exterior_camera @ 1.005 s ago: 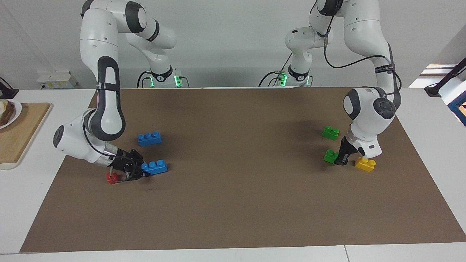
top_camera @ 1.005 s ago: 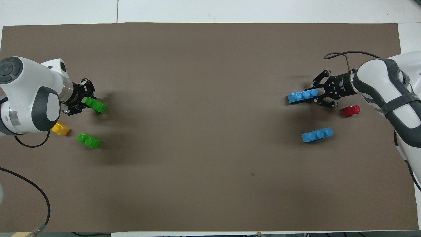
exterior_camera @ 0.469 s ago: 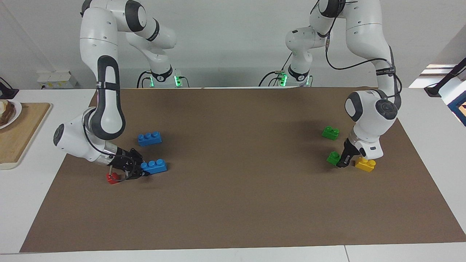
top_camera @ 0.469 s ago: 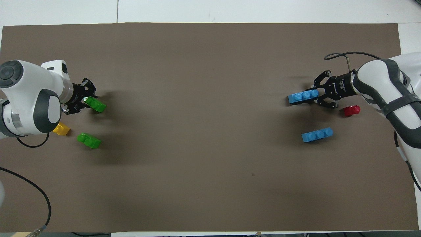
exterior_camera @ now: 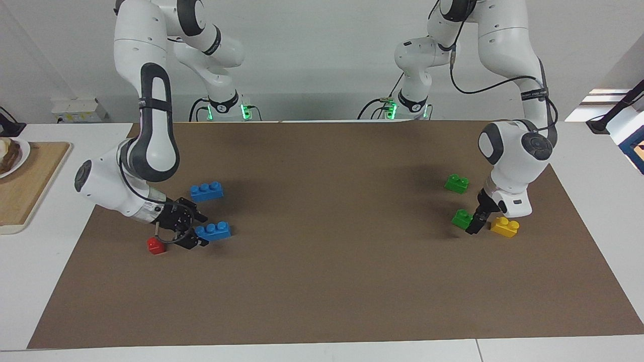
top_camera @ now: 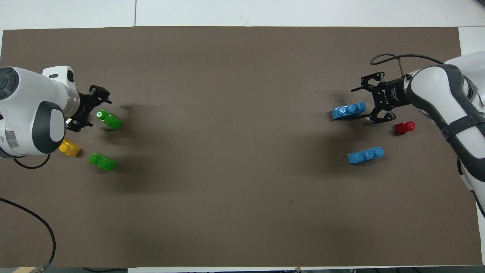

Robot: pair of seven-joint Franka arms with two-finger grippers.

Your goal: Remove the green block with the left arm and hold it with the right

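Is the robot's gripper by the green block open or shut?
Open. The left gripper has its fingers spread apart beside the green block, which lies free on the mat.

A robotics lab is shown: two white jointed robot arms (exterior_camera: 146, 120) are mounted at a white table (exterior_camera: 322, 352) covered by a brown paper mat (exterior_camera: 327, 281), loose black cables (top_camera: 41, 227) are run across it, and bare white walls are seen.
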